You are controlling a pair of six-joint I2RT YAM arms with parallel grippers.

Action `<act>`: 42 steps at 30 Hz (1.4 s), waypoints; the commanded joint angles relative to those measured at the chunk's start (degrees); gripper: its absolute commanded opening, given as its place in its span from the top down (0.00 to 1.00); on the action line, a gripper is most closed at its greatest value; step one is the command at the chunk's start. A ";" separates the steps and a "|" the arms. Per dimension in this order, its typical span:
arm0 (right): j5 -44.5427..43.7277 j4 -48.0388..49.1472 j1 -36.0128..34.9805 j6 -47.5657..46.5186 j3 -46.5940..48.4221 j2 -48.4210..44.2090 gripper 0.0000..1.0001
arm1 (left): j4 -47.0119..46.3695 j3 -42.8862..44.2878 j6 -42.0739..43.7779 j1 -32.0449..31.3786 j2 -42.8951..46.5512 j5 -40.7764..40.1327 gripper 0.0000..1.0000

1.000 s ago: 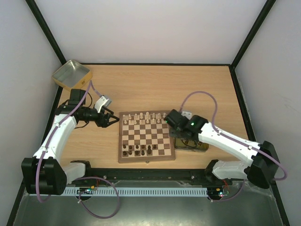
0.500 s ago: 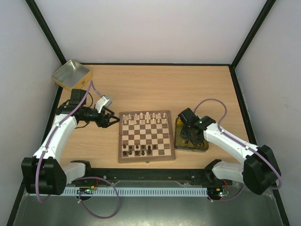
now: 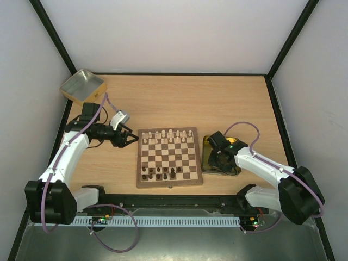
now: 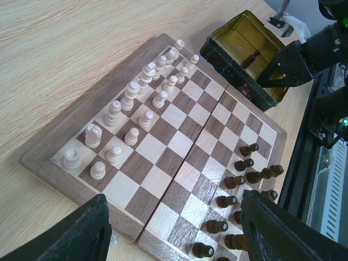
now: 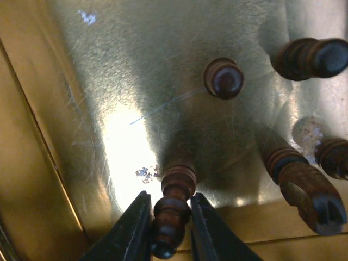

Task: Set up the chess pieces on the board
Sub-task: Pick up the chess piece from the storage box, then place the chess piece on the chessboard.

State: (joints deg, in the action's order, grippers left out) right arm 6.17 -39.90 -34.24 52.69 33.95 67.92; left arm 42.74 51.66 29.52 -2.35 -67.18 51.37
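Having dropped from the board into the gold tin on its right, the right gripper pinches a standing dark piece, best lifted straight up clear of neighbouring pieces; the left gripper hovers open at the board's left.

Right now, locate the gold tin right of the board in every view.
Top external: gold tin right of the board, partly covered by the right gripper.
Left wrist: upper right, past the board's far corner.
Right wrist: its floor fills the picture.
Shared landmark: the right gripper reaching into it, fingers closed on a dark piece.
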 commanded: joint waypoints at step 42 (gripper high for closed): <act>-7.33 -3.64 -35.18 8.65 19.88 13.41 0.97 | -0.38 -0.81 -0.60 -0.20 0.47 -0.13 0.34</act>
State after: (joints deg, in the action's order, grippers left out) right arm 0.03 -45.04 -68.73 60.51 51.44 80.07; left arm 42.68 51.66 29.08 -2.35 -67.16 50.92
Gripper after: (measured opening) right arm 0.068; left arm 0.659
